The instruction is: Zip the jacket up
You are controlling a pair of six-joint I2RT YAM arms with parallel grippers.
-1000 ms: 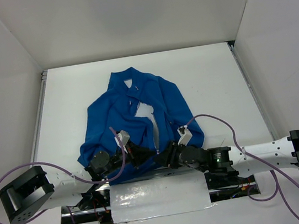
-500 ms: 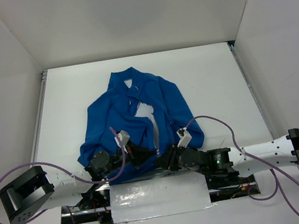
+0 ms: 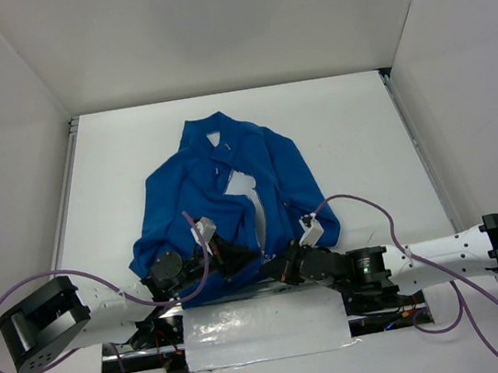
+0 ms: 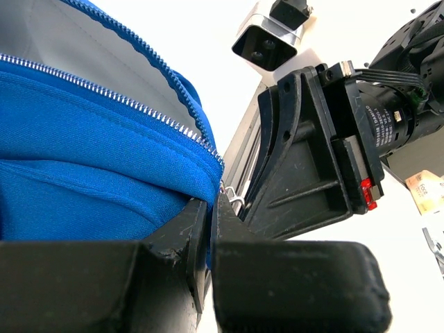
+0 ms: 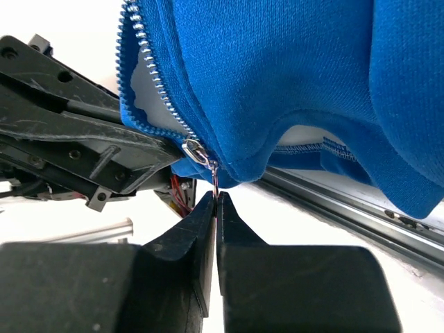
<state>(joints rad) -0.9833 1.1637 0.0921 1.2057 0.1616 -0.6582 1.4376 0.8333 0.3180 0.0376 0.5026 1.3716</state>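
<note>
The royal-blue jacket (image 3: 231, 189) lies on the white table, collar far, front partly open with white lining showing. Its hem is at the near edge. My left gripper (image 3: 240, 254) is shut on the jacket's bottom hem beside the zipper, seen close in the left wrist view (image 4: 210, 208). My right gripper (image 3: 275, 262) is shut on the thin metal zipper pull (image 5: 215, 182), which hangs from the slider (image 5: 194, 151) at the bottom of the zipper teeth (image 5: 149, 59). The two grippers sit close together at the hem.
A metal rail (image 5: 333, 201) runs along the table's near edge under the hem. A shiny foil sheet (image 3: 264, 328) lies between the arm bases. White walls (image 3: 19, 135) enclose the table on three sides. Purple cables (image 3: 363, 203) loop over both arms.
My right gripper has shifted slightly right and nearer along the hem, staying at the zipper's bottom. The left gripper and the jacket have hardly moved.
</note>
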